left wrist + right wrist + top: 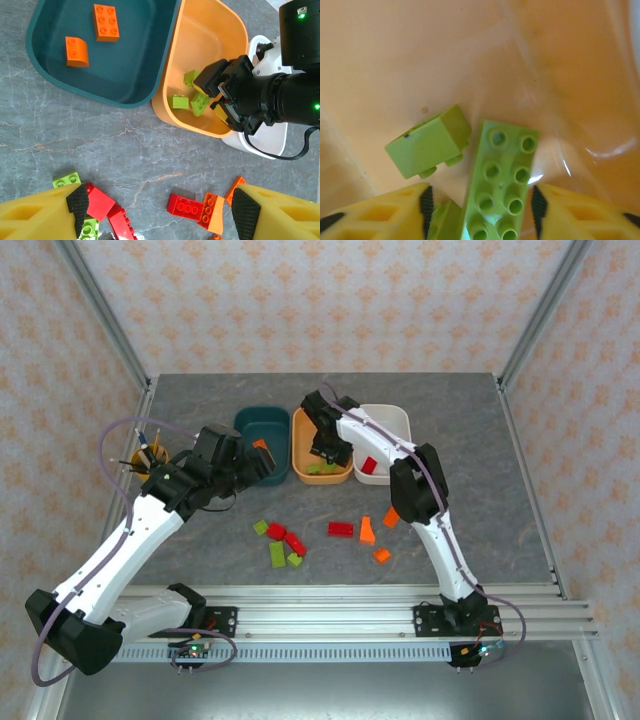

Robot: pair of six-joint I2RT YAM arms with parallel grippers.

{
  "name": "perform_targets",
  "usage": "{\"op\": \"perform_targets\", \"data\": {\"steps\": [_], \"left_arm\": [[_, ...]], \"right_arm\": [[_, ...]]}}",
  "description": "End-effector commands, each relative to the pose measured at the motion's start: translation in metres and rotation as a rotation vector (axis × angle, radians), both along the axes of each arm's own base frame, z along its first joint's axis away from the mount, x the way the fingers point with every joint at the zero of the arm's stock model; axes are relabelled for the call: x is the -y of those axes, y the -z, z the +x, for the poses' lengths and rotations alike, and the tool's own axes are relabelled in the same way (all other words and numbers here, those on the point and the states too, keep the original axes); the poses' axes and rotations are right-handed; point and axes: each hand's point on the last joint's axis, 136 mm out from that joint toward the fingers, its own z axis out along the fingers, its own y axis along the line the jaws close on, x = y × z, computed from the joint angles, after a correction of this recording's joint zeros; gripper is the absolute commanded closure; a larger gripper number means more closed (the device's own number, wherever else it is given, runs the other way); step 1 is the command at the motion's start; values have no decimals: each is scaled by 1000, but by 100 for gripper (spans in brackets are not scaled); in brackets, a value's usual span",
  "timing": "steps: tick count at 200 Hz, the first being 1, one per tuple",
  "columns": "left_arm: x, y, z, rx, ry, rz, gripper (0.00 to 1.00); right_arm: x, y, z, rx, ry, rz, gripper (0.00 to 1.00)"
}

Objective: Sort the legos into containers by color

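Now your right gripper [479,200] stands parted over the orange tub [298,445] near the tabletop's far edge, with a lime lego [502,175] lying loose inside, so the drop looks complete. Your left gripper [160,205] gapes empty. Next, lift clear and fetch the red lego [340,529] mid-table.

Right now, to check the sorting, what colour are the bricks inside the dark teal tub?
Orange, both bricks in the teal tub; clearest in left wrist view.
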Motion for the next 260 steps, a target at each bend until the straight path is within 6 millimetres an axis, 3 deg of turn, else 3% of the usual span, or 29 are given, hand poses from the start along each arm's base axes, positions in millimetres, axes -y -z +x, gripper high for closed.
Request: {"op": "perform_targets", "data": {"steps": [1, 33, 63, 91, 109, 139, 156, 174, 214, 260], "left_arm": [[-2, 0, -4, 2, 8, 4, 21], [-3, 2, -6, -8, 10, 8, 21], [-1, 7, -14, -25, 34, 2, 22], [0, 19, -28, -65, 90, 10, 22], [3, 27, -40, -90, 128, -6, 22], [7, 45, -61, -122, 178, -55, 22], [10, 59, -73, -151, 194, -85, 21], [11, 74, -86, -169, 187, -123, 21], [2, 93, -101, -171, 111, -175, 21], [-3, 89, -103, -145, 79, -178, 21]], "right_arm": [[-4, -28, 7, 45, 14, 25, 40], [-16, -89, 14, 180, -31, 74, 41], [-10, -145, 4, 317, -106, 67, 41], [0, -171, -22, 402, -224, 68, 41], [-5, -172, -48, 418, -385, 115, 40], [-11, -144, -127, 337, -823, 185, 32], [4, -117, -167, 239, -977, 168, 29], [17, -94, -194, 152, -1087, 129, 26], [25, -45, -212, 29, -1275, -107, 21], [28, -7, -194, -50, -1284, -270, 20]]}}
